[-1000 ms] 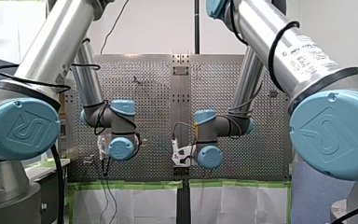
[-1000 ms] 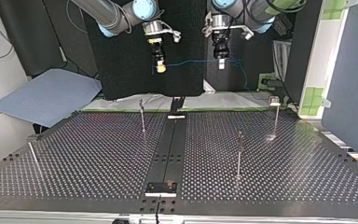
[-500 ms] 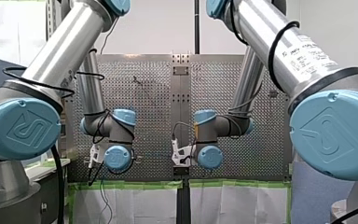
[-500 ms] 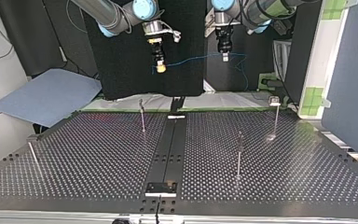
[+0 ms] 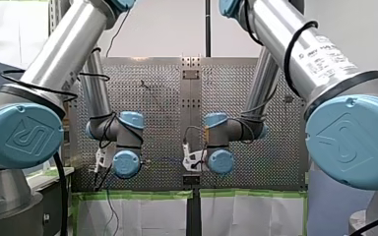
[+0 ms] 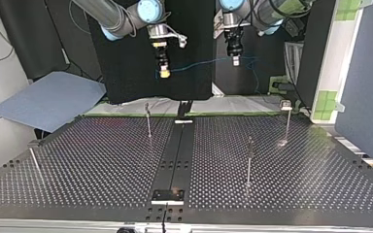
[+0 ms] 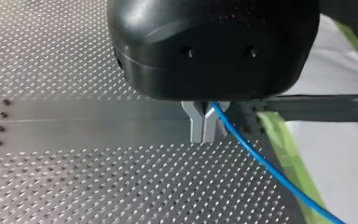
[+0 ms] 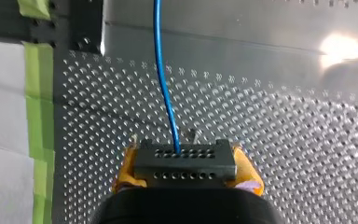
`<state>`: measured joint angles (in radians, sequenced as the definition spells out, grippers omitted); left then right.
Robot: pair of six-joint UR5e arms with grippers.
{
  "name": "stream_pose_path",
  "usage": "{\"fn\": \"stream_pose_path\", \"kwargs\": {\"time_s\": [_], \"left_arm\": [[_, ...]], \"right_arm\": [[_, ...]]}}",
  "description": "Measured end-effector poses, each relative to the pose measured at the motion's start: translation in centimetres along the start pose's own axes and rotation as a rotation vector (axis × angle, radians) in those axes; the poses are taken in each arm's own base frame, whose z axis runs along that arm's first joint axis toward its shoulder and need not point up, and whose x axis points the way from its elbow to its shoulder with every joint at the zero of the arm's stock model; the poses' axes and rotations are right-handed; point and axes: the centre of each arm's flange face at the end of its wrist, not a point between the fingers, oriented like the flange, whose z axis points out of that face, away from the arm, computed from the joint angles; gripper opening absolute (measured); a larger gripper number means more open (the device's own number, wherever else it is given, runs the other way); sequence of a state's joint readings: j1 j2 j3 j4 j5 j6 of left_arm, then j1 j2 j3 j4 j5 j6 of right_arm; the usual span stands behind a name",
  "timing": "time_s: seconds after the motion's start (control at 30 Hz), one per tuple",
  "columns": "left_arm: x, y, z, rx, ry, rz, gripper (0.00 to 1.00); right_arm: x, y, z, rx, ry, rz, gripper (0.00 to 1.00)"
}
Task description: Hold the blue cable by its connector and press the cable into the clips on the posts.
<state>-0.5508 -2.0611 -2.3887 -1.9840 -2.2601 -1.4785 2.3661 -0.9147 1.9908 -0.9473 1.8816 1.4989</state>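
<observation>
A thin blue cable [image 6: 199,63] hangs in the air between my two grippers, above the table's far edge in the top view. My right gripper [image 6: 164,73] is shut on the cable's black connector [image 8: 185,165], which sits between its yellow pads [image 8: 125,175]. The blue cable [image 8: 165,88] runs straight ahead from the connector. My left gripper [image 7: 204,127] has its metal fingers shut on the blue cable [image 7: 261,163], which trails off beside it. In the top view my left gripper [image 6: 235,60] holds the cable's other end, and slack loops down behind it.
Several thin posts stand on the perforated table [image 6: 102,160]: one left of the middle rail [image 6: 148,119], one right of it [image 6: 249,160], one far right [image 6: 286,121], and a leaning one near the left edge [image 6: 34,162]. A blue cloth [image 6: 48,99] lies off the table.
My left gripper has drawn back and shifted toward the top view's right, moving its end of the cable. My right gripper has edged slightly toward that view's left.
</observation>
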Motion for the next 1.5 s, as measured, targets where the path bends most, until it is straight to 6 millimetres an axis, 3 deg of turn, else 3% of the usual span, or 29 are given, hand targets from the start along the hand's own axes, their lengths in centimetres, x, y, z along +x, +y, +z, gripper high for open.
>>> {"fn": "stream_pose_path", "kwargs": {"time_s": [0.4,0.97,1.13,1.5], "left_arm": [[-3.2,0.6,0.4,0.0,-0.01,-0.004,0.0],[-13.7,-0.3,4.6,-0.036,-0.13,-0.138,0.0],[-16.7,0.2,5.6,-0.055,-0.159,-0.17,0.0],[-20.2,2.9,5.6,-0.094,-0.165,-0.173,0.0]], "right_arm": [[7.0,0.5,1.7,0.009,0.056,0.111,0.0],[18.5,0.3,2.9,0.077,0.16,0.144,0.0],[18.9,-0.4,3.8,0.095,0.141,0.138,0.0],[20.1,-2.1,6.2,0.145,0.133,0.132,0.0]]}}
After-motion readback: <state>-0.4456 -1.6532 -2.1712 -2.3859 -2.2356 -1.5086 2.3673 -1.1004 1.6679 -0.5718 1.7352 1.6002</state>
